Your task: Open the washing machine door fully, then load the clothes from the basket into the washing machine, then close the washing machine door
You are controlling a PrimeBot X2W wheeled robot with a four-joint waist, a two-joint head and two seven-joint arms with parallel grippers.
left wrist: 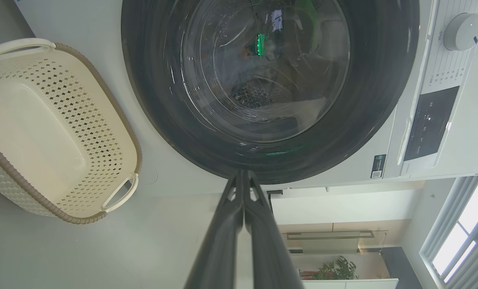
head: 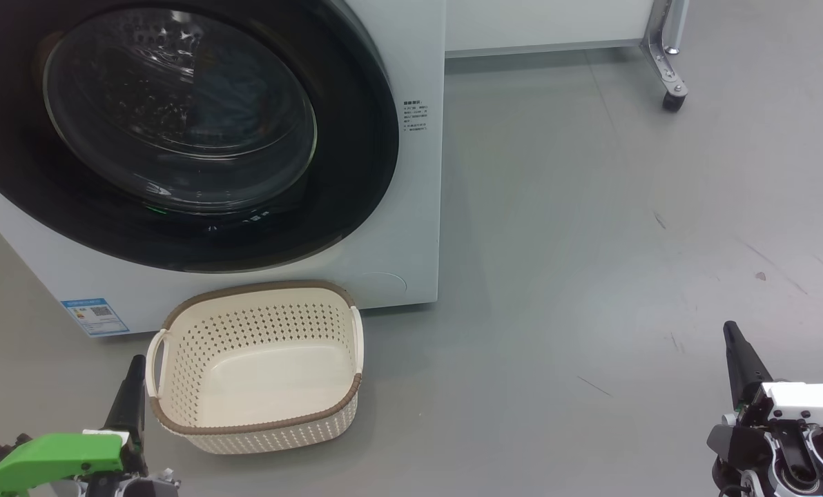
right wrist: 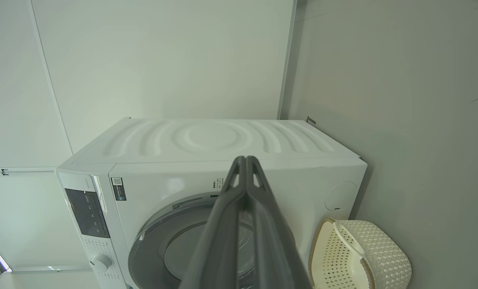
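Nearest, the left tool (head: 135, 369) hangs low at the left, its two dark fingers clenched tip to tip on nothing, just beside the left handle of the basket (head: 273, 324). The right tool (head: 732, 338) is likewise clenched and empty, well apart from it over the grey floor (head: 591, 241) on the right. Both look parked rather than at work, which I judge fits a job at or near its end. The basket stands on the floor close against the foot of the washing machine (head: 418, 207), probably put there so each garment needs only a short lift to the opening. Its cream bottom lies bare, with no clothes in it. Above and behind it, the washing machine door (head: 356, 159) is shut against the white front. The glass bowl reflects too much to make out the clothes, but the bare basket and shut door suggest they are in the drum. For moving, the basket's brown rim and white handle are the edges closest to the left tool, and the door's black lower rim sits just above the basket's back wall. To the right of the machine's corner the floor opens wide, as far as a wheeled metal leg (head: 668, 76) at the far right.
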